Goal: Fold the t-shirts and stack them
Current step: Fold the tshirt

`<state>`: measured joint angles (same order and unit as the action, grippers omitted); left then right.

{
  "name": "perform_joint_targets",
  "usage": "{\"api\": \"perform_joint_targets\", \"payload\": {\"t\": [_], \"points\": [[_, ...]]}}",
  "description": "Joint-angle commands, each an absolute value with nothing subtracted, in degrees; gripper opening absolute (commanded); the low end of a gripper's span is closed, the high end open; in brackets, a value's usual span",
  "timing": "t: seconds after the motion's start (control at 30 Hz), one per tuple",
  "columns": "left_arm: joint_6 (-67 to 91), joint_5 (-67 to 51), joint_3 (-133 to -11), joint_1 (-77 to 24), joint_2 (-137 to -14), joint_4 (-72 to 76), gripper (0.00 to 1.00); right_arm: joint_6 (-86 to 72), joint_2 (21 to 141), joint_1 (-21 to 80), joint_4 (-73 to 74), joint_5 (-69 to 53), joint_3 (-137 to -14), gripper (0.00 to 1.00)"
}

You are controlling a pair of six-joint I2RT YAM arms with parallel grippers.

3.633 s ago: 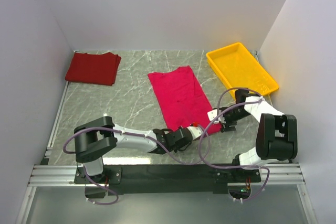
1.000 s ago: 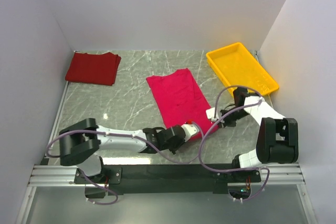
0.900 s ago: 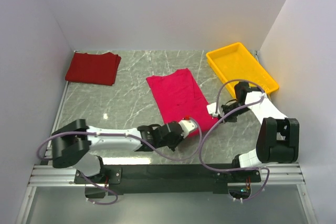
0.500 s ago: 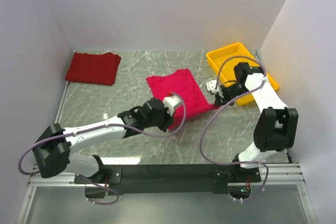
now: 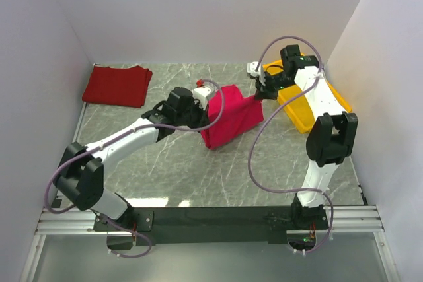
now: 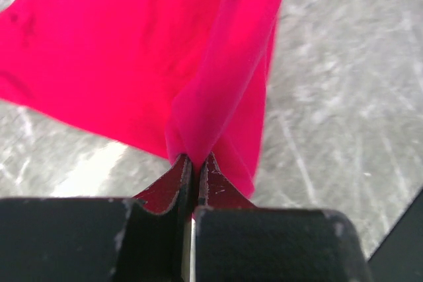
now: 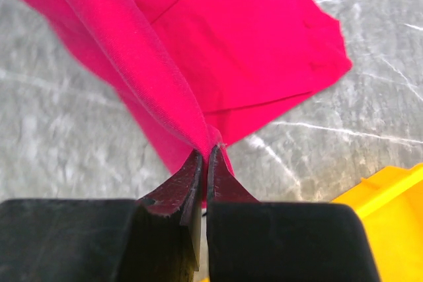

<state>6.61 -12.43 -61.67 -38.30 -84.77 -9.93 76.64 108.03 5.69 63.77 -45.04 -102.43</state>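
- The left gripper (image 6: 195,160) is pinching the bright crimson cloth t-shirt (image 5: 228,117), jaws squeezed together on a fold of its edge.
- The right gripper (image 7: 205,153) is matching it, jaws clamped tight on another bunched fold.
- The crimson shirt is hanging stretched between the two grippers, just toward 12 o'clock from centre, its lower end drooping onto the grey marble table (image 5: 198,163).
- The darker maroon folded t-shirt (image 5: 117,85) is lying at 10 o'clock.
- The yellow plastic tray (image 5: 297,110) is sitting at 2 o'clock.

Robot lab work cell, plain white walls (image 5: 198,11), marble-look tabletop (image 5: 218,170), aluminium mounting rail (image 5: 66,219).
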Motion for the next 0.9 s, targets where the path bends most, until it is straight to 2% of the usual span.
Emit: {"api": "perform_joint_targets", "payload": {"t": [0.0, 0.67, 0.87], "points": [[3.78, -14.77, -65.21, -35.86, -85.78, -11.43, 0.01, 66.91, 108.98, 6.59, 54.52, -45.0, -105.56, 0.0], [2.64, -17.22, -73.03, -24.26, -98.43, -8.26, 0.01, 48.17, 119.09, 11.07, 37.28, -40.08, -111.71, 0.0], [2.37, -19.42, -75.49, -23.55, -101.16, -9.4, 0.01, 45.18, 119.62, 11.16, 34.28, -39.11, -111.8, 0.0]]}}
